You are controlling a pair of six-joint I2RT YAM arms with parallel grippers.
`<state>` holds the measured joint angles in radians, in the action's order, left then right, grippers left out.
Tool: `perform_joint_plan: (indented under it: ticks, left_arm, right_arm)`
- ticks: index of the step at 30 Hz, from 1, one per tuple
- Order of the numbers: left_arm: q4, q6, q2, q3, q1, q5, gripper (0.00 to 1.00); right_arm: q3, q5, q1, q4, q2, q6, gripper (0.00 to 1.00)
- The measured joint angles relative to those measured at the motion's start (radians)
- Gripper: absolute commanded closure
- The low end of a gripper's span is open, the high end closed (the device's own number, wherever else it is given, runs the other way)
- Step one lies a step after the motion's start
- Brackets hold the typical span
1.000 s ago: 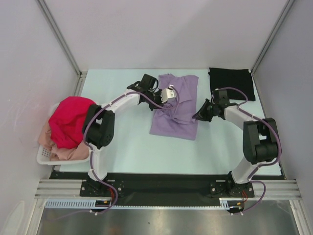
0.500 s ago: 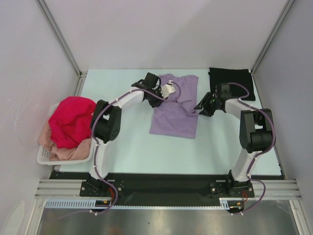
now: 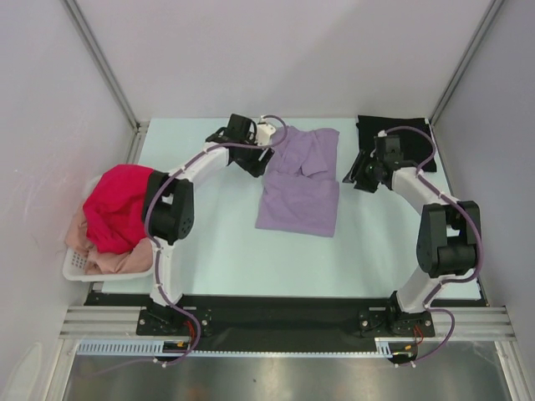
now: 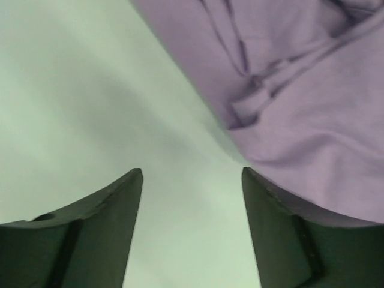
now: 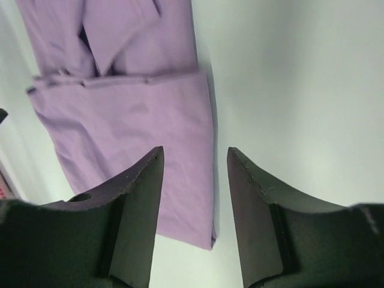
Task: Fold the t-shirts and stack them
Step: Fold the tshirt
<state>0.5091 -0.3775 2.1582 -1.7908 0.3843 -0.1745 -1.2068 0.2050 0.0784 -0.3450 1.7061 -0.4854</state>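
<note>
Progress under halfway: purple shirt (image 3: 299, 180) lies partly folded, its top rumpled. Black shirt (image 3: 401, 138), folded square, sits to its upper right, unstacked. Red shirt (image 3: 117, 205) and peach shirt (image 3: 109, 259) wait unfolded in the basket (image 3: 79, 266), far to its left. Left gripper (image 4: 192, 174) at its top-left edge and right gripper (image 5: 195, 153) beside its right edge both gape empty.

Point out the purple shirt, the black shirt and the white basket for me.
purple shirt (image 3: 299, 200): overhead view, on its flat lower half.
black shirt (image 3: 376, 124): overhead view, near its far left corner.
white basket (image 3: 77, 264): overhead view, on its near left wall.
</note>
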Motion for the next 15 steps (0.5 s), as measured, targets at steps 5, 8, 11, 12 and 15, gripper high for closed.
perform_joint_plan:
  ticks: [5,8,11,12,15]
  left_arm:
    - [-0.026,0.121,-0.048,0.090,0.015,-0.087,0.29]
    - [-0.052,0.165,-0.031,0.085,0.021,-0.101,0.37]
    - [-0.074,0.193,0.015,0.051,0.022,-0.106,0.46]
    - [-0.082,0.198,0.031,0.042,0.022,-0.110,0.49]
    - [-0.089,0.222,0.064,0.037,0.021,-0.117,0.59]
  right_arm:
    - [0.084,0.014,0.027,-0.009,-0.006,0.007,0.48]
    - [0.078,0.023,0.037,-0.004,0.034,0.007,0.51]
    - [0.051,0.030,0.038,0.021,0.101,0.003,0.56]
    - [0.042,0.032,0.038,0.031,0.124,0.000,0.61]
    - [0.005,0.041,0.041,0.047,0.194,-0.009,0.68]
